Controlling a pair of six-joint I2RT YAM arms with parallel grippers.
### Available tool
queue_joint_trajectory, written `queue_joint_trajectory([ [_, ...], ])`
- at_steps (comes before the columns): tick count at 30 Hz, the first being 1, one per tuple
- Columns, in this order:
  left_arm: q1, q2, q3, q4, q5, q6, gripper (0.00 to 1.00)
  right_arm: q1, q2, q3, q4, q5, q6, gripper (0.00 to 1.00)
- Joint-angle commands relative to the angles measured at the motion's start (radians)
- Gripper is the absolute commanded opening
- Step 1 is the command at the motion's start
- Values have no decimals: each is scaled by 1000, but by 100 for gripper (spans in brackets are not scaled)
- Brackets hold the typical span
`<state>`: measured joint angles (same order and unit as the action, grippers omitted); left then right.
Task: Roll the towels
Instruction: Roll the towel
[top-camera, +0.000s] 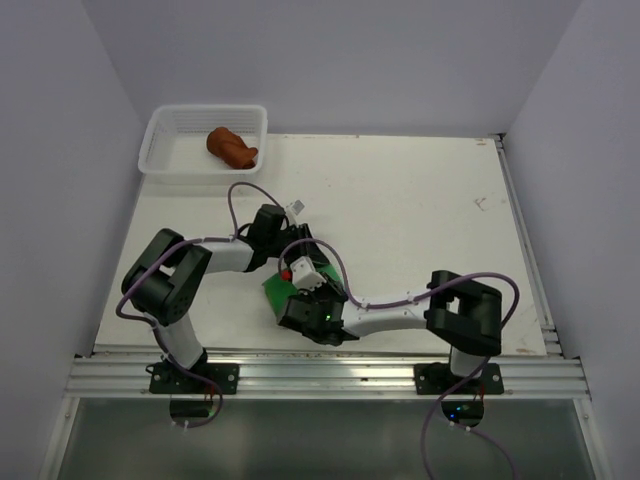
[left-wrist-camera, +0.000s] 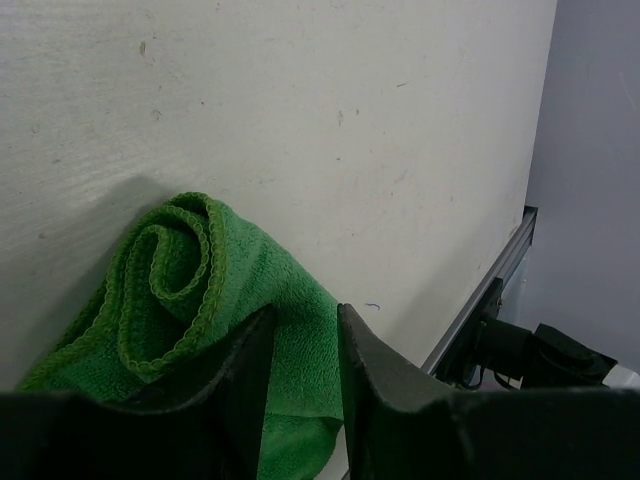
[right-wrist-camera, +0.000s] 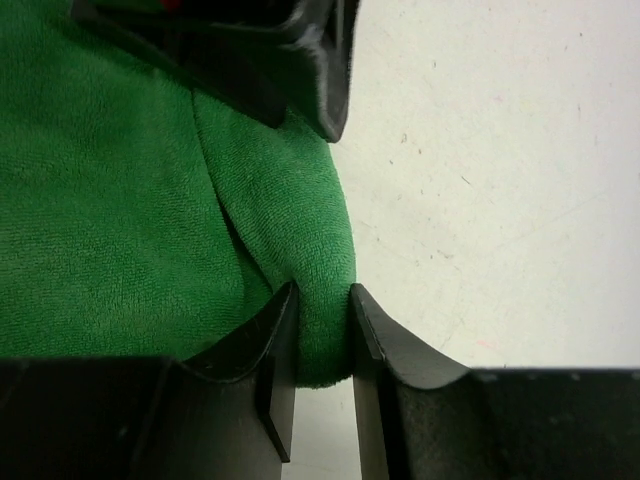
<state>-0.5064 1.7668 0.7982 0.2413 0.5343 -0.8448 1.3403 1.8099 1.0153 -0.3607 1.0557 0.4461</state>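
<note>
The bright green towel (top-camera: 274, 291) lies near the table's front, between the two arms and mostly covered by them. In the left wrist view its rolled end shows a spiral (left-wrist-camera: 165, 280). My left gripper (left-wrist-camera: 305, 312) is part open over that towel beside the roll. In the right wrist view my right gripper (right-wrist-camera: 322, 292) pinches a folded edge of the green towel (right-wrist-camera: 120, 200), which touches both fingers. From above, the left gripper (top-camera: 298, 262) and right gripper (top-camera: 305, 297) meet over the towel. The rust-brown towel (top-camera: 232, 147) lies bunched in the basket.
The white mesh basket (top-camera: 165, 150) stands at the table's back left corner. A metal rail (top-camera: 330, 375) runs along the front edge, and a grey wall closes in each side. The right arm's forearm (top-camera: 385, 312) lies low across the front.
</note>
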Motion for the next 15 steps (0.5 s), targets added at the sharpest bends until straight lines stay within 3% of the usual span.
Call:
queue_joint_trajectory([
  [1, 14, -6, -21, -43, -128, 43, 36, -4, -106, -30, -12, -25, 74, 31],
  [9, 14, -12, -13, -43, -146, 32, 36, -12, -161, -63, -41, -75, 124, 40],
  [15, 6, -27, -27, -40, -166, 32, 36, -67, -349, -133, 35, -235, 164, 41],
])
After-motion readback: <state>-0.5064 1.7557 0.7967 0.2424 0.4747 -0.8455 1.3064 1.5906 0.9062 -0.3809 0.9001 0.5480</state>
